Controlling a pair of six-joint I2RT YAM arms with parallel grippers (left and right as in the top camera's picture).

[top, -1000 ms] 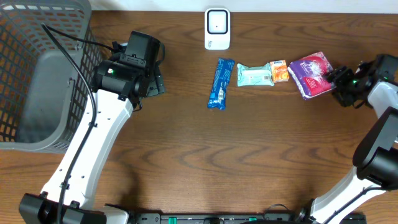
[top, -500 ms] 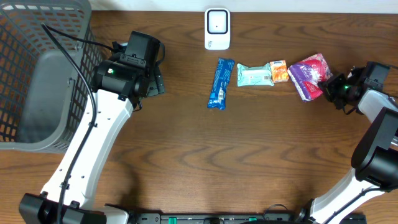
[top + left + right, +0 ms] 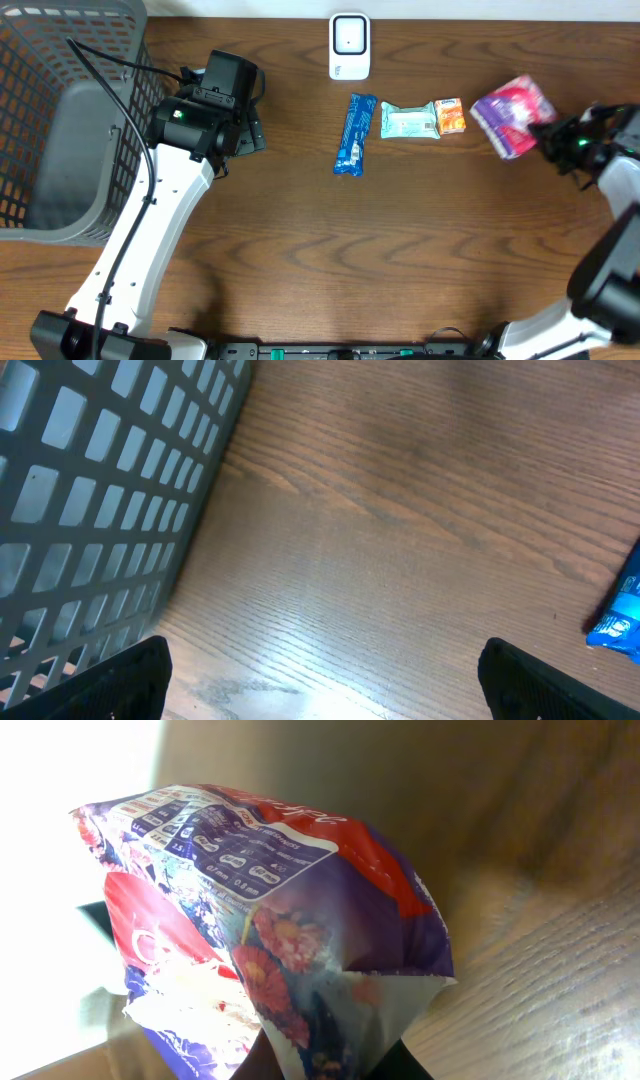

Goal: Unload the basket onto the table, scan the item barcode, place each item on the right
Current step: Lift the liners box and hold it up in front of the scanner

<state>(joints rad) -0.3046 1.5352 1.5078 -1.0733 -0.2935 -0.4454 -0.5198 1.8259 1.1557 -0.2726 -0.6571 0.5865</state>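
Right end effector [image 3: 546, 129] grips one purple packet [image 3: 512, 113]; three packets [image 3: 410, 121] lie nearby.

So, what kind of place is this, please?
Probably a mock shop checkout on a wooden table: a white scanner, packaged goods such as the blue packet and purple packet, and a grey basket.

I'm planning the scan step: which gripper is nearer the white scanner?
Left. The open left gripper sits to the scanner's left, slightly toward the robot; the right gripper, shut on the purple packet, is farther away, off to the scanner's right.
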